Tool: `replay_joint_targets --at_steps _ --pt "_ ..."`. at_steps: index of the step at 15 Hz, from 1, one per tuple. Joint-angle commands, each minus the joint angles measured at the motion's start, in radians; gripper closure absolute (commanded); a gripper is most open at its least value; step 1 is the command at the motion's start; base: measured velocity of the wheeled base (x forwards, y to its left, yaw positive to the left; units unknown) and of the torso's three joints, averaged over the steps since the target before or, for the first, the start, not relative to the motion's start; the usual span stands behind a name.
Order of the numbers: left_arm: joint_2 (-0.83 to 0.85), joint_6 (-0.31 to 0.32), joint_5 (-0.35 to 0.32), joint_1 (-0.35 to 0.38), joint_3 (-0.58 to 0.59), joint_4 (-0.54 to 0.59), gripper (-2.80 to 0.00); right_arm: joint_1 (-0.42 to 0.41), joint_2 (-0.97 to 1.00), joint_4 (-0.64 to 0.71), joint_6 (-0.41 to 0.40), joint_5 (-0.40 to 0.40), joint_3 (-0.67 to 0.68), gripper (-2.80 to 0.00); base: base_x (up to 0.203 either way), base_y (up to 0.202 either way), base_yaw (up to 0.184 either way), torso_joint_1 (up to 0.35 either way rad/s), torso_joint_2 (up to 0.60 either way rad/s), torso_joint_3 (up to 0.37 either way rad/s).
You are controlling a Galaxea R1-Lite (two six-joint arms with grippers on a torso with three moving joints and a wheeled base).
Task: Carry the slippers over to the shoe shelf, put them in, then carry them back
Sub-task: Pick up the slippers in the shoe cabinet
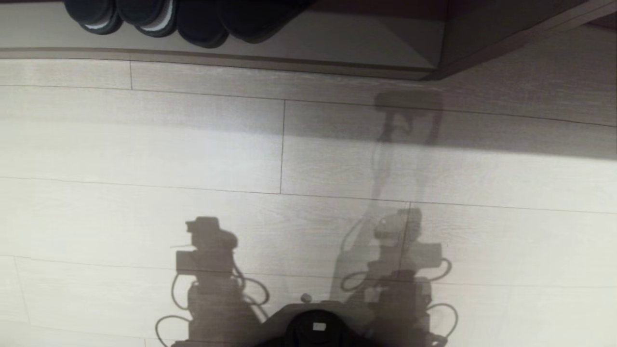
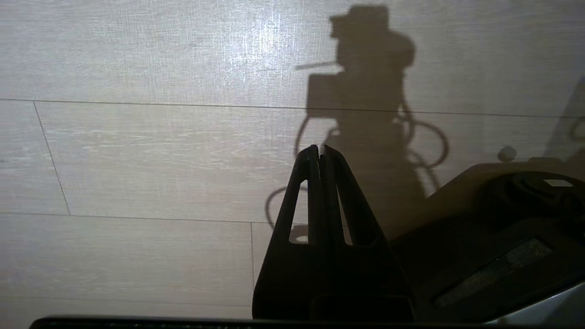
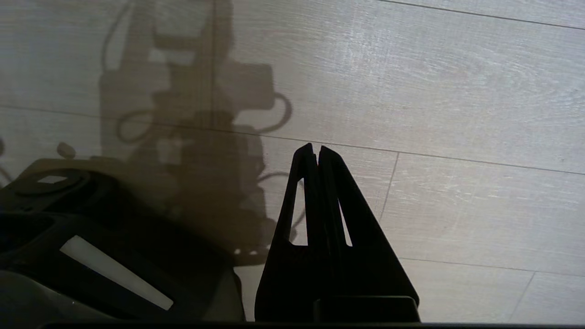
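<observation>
From my remote station, the pale wood-plank floor (image 1: 144, 154) fills the head view, crossed by the shadows of both arms (image 1: 212, 270) with their looping cables. Along the far edge runs the low shoe shelf (image 1: 337, 43), its light base ledge meeting a dark upright panel (image 1: 482, 38) at the right. On that ledge, toward my robot's left, sits a row of dark rounded shoe toes; the two rightmost, plain and dark, I take to be the slippers (image 1: 226, 24), beside a pair with pale soles (image 1: 120, 17). The robot's own dark base (image 1: 313, 327) pokes in at the near edge. Neither arm itself shows in the head view. In the wrist views, the left gripper (image 2: 321, 151) hangs over bare floor with its fingers pressed together, empty; the right gripper (image 3: 315, 150) is likewise closed on nothing, well apart from the slippers.
</observation>
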Motion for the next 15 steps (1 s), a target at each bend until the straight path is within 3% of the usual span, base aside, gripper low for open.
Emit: replay_joint_targets --at_steps 1,15 --pt "0.003 -0.002 0.000 0.001 0.002 0.000 0.00 0.000 -0.003 0.000 0.000 0.000 0.000 0.00 0.000 0.193 -0.001 0.002 0.00 0.003" --pt "0.003 -0.005 -0.002 0.001 0.002 0.000 0.00 0.000 -0.003 0.000 0.000 -0.001 0.000 0.00 0.000 0.196 -0.003 0.002 0.00 0.002"
